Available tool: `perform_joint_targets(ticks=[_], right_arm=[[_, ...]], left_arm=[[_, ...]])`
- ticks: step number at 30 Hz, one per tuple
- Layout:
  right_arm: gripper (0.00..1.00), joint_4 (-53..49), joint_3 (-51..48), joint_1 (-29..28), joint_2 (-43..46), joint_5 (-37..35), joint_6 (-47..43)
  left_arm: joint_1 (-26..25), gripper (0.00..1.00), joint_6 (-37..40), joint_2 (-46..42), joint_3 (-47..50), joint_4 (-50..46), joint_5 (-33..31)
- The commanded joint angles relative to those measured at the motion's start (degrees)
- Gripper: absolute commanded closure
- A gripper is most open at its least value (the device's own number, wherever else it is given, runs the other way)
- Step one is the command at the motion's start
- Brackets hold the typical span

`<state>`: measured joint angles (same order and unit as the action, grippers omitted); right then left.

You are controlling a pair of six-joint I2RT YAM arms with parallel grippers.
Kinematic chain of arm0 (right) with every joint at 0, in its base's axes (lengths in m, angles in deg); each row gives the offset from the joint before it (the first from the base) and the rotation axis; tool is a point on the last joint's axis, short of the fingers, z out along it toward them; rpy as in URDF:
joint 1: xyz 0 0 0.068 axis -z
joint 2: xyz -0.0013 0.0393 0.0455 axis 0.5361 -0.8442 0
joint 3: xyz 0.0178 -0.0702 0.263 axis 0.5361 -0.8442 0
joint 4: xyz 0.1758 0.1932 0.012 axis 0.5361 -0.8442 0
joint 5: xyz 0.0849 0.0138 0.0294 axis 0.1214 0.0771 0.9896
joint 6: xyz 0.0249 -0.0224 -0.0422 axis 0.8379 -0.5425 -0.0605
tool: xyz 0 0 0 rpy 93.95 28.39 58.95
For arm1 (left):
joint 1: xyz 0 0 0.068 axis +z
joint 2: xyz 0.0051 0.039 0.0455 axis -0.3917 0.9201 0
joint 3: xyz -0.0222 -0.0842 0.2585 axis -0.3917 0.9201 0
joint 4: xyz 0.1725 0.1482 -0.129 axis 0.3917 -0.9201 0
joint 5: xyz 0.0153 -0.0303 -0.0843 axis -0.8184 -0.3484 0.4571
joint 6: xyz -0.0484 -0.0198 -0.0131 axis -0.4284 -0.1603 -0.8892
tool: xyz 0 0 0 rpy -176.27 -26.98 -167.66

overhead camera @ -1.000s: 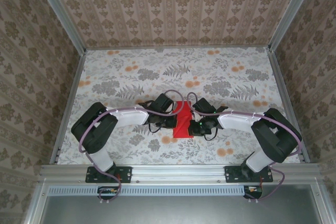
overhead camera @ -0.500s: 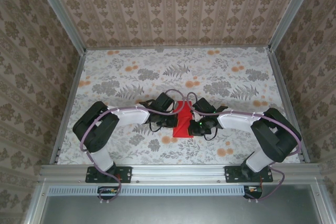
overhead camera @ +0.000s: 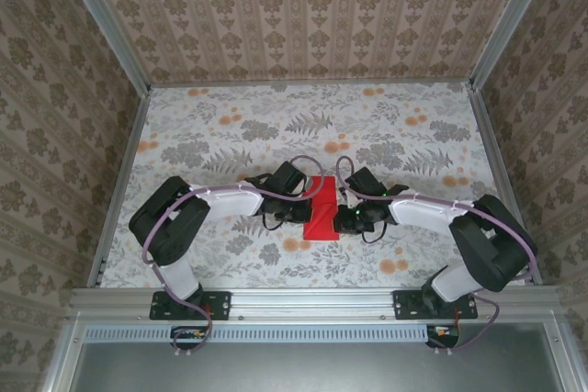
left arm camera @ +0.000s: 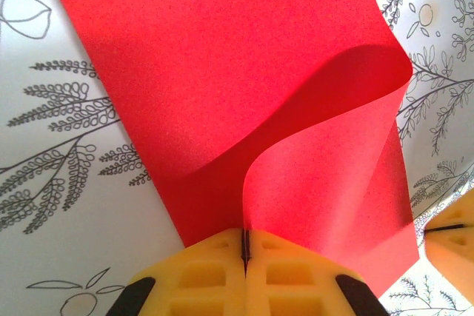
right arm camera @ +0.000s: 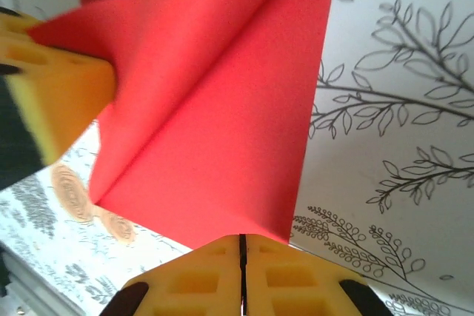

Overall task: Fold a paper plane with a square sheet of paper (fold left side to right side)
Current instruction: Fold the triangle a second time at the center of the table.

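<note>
left wrist: left end effector clamps cropped paper; right end effector seemingly doesn't.

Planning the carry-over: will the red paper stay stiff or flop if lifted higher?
Likely floppy: the red paper curls in a soft bend above the left fingers. Probably light: a thin pinch holds it up. Might crease wrongly if the right fingers tug sideways.

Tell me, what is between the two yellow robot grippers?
The thin bright red sheet of paper lies between the left gripper and the right gripper, partly folded. The top view shows it.
</note>
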<state>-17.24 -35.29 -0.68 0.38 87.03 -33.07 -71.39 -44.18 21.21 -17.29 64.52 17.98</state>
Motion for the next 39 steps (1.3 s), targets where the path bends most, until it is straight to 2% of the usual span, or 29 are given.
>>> perform_joint_targets(ticks=[1, 6, 19, 39], right_arm=[[0.91, 5.83, -1.57, 1.1, 3.42, 3.76, 2.85], [0.93, 13.99, -0.64, 1.09, 1.15, 6.31, 7.06], [0.93, 15.71, 4.93, -0.07, -8.42, 6.04, 6.4], [0.93, 8.52, 6.42, -0.38, -12.66, 1.92, 1.54]], left_arm=[[-0.71, 1.0, 0.27, 0.92, 0.38, -2.73, -0.25], [-1.1, 1.0, 0.28, 0.86, 0.18, -3.22, -0.8], [-1.39, 1.0, 0.35, 0.82, -0.17, -3.87, -1.35], [-1.85, 1.0, 0.27, 1.02, -0.23, -4.54, -1.88]])
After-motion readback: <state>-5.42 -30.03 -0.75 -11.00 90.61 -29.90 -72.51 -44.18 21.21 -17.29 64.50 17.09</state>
